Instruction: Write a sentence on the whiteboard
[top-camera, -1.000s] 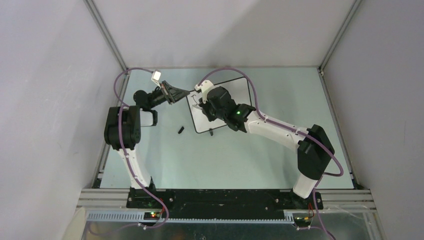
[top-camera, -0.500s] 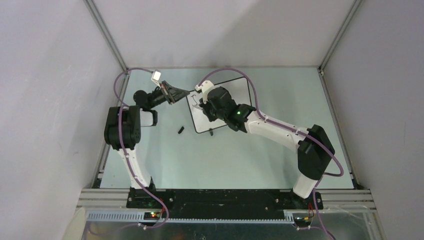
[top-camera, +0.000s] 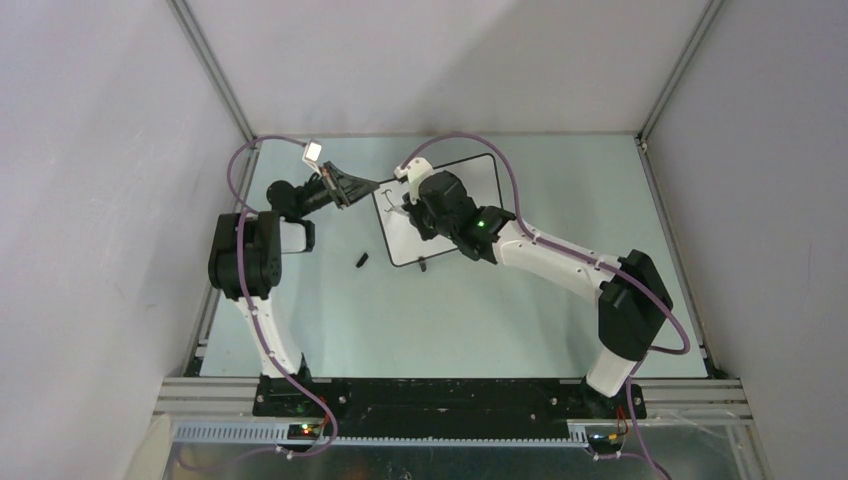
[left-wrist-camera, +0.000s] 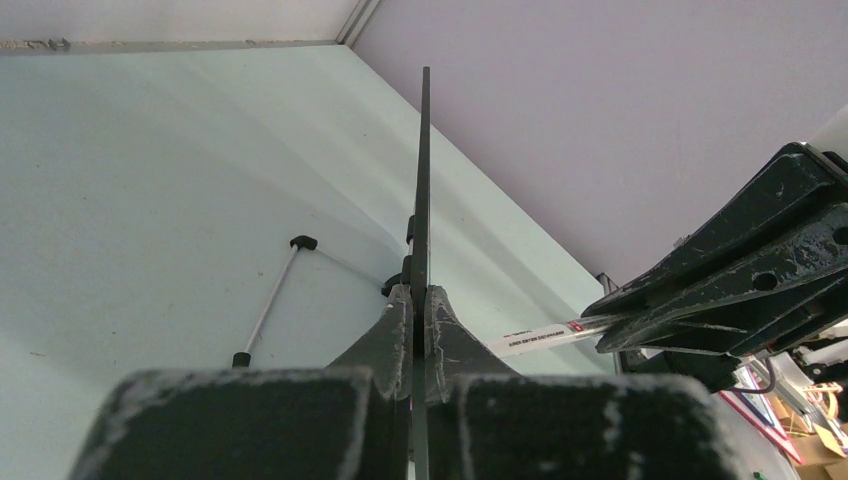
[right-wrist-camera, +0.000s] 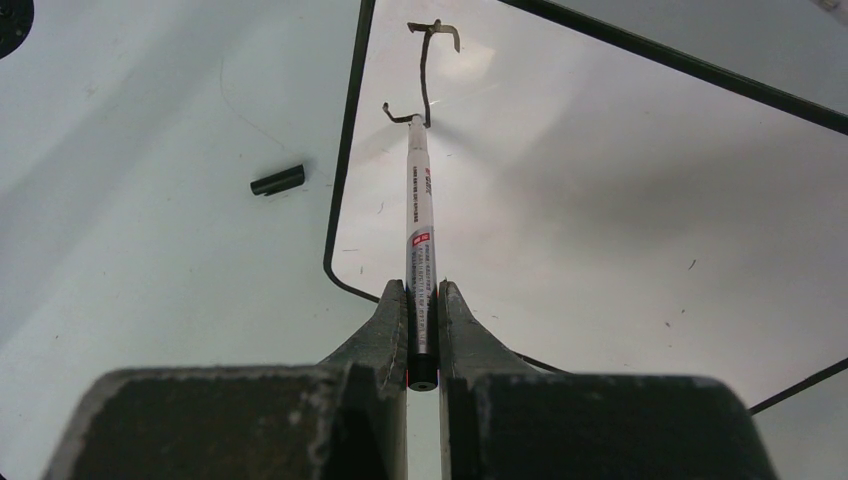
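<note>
Just one letter down: the sentence (right-wrist-camera: 424, 80) is barely started!
The right fingers (right-wrist-camera: 397, 305) grasp the marker (right-wrist-camera: 420, 230), its tip at the foot of a lone "J" on the whiteboard (top-camera: 400, 245), at the worktop's (top-camera: 560, 180) 12 o'clock. The left fingers (left-wrist-camera: 400, 310) clamp its 9 o'clock edge, and the cap (top-camera: 361, 260) lies off at 8 o'clock. Every other word is yet to come.

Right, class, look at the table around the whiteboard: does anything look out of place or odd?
One small thing: a black pen cap lies loose on the table, just left of the whiteboard, while the uncapped marker pen touches the board. The board also sits askew to the table's edges. Nothing looks spilled or broken.
</note>
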